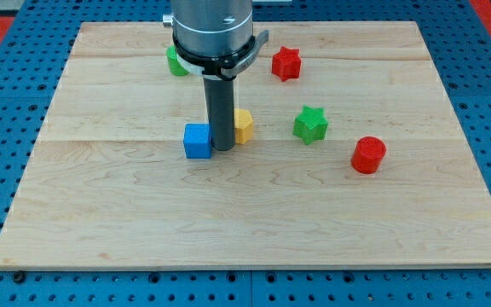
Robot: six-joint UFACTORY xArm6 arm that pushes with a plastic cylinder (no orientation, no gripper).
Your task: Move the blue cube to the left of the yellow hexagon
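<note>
Blue cube (198, 141) sits mid-board, my tip (223, 148) (no jaws, just a rod) wedged between it and the yellow hexagon (244, 125), so a sloppy shove could knock the hexagon toward the board's right edge.

Silver-grey cylindrical housing (212, 26), black collar ring beneath – straight dark rod, my tip (222, 149)

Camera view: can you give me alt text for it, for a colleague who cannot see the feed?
My tip stands between the blue cube on the view's left and the yellow hexagon on its right, on a wooden board. Farther right lie a green star, a red cylinder and a red star.
</note>
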